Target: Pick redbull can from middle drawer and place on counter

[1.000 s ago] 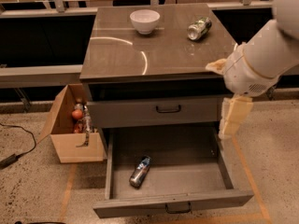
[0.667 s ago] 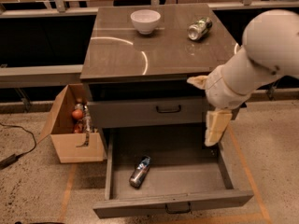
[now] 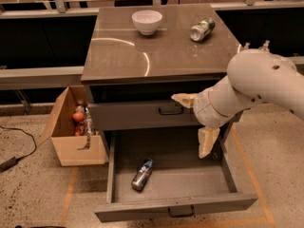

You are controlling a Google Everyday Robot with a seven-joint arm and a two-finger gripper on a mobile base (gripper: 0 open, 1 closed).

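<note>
Redbull can flat in open mid drawer, pincer spread & empty over its R side.

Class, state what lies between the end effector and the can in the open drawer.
Only bare drawer floor, per the camera view; the open end effector hangs up-right of the can.

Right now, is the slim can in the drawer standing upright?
No, the redbull can lies on its side on the middle drawer floor, the gripper hovering open above.
</note>
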